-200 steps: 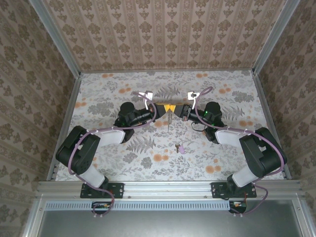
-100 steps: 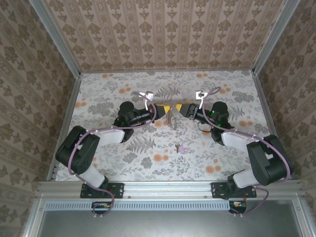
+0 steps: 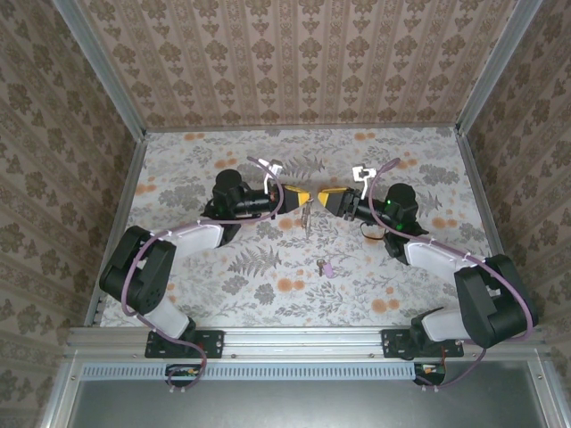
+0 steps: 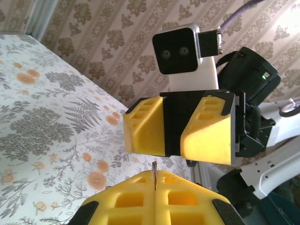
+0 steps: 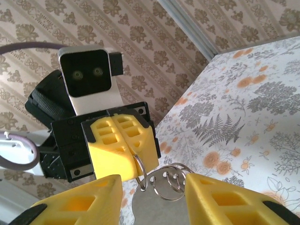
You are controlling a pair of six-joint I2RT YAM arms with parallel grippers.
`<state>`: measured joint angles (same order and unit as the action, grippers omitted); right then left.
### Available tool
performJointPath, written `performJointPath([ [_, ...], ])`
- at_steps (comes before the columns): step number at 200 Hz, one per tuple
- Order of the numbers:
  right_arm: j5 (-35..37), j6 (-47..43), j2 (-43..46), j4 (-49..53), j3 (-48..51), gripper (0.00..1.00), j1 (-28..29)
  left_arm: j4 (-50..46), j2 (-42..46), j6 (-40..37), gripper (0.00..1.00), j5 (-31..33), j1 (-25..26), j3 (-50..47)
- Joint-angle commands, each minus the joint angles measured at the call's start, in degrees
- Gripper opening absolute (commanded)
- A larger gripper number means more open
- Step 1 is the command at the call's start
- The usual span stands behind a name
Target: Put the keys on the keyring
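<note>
Left hand: shut on thin metal keyring | right hand: part-open, nothing held | tiny pink-headed silver key: laid on floral worktop, near side, closer to right hand.

A floral-printed table is seen, enclosed on three sides by walls papered in beige damask; aluminium posts are set at its far corners, a metal rail along its near edge.
</note>
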<state>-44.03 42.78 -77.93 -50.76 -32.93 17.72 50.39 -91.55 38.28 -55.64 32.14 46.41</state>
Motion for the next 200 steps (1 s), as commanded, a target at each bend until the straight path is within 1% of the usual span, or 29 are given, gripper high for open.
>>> performJointPath([
  [1,-3.6,-0.5,-0.8,-2.1,-0.7,0.39,0.1,-0.7,0.1,-1.7,0.00,-4.5,-0.3,2.4],
  [41,-4.2,0.4,-1.3,-4.0,-0.5,0.35,0.6,-1.1,-0.6,-1.6,0.00,-5.2,-0.1,2.9],
  [103,-4.7,0.3,-1.3,-3.9,-1.4,0.31,2.0,-1.3,-1.0,-1.8,0.00,-5.6,0.0,3.3],
  [124,-4.7,0.1,-3.0,-3.8,-1.6,0.26,2.3,-1.4,-1.2,-1.8,0.00,-5.7,0.1,3.5],
  [148,-4.7,0.0,-3.7,-3.7,-1.9,0.25,2.6,-1.3,-1.4,-1.8,0.00,-6.0,0.2,3.7],
  [162,-4.6,0.0,-4.0,-3.8,-2.0,0.22,2.6,-1.4,-1.3,-1.8,0.00,-6.1,0.2,3.8],
  [176,-4.4,0.0,-4.2,-3.8,-2.1,0.22,2.6,-1.4,-1.4,-1.8,0.00,-6.2,0.2,3.8],
  [190,-3.8,-0.2,-3.9,-3.4,-2.1,0.28,2.6,-1.5,-1.4,-1.8,0.00,-6.2,0.2,3.8],
  [200,-3.5,-0.5,-3.6,-3.0,-2.1,0.29,2.5,-1.5,-1.4,-1.9,0.00,-6.2,0.3,3.7],
])
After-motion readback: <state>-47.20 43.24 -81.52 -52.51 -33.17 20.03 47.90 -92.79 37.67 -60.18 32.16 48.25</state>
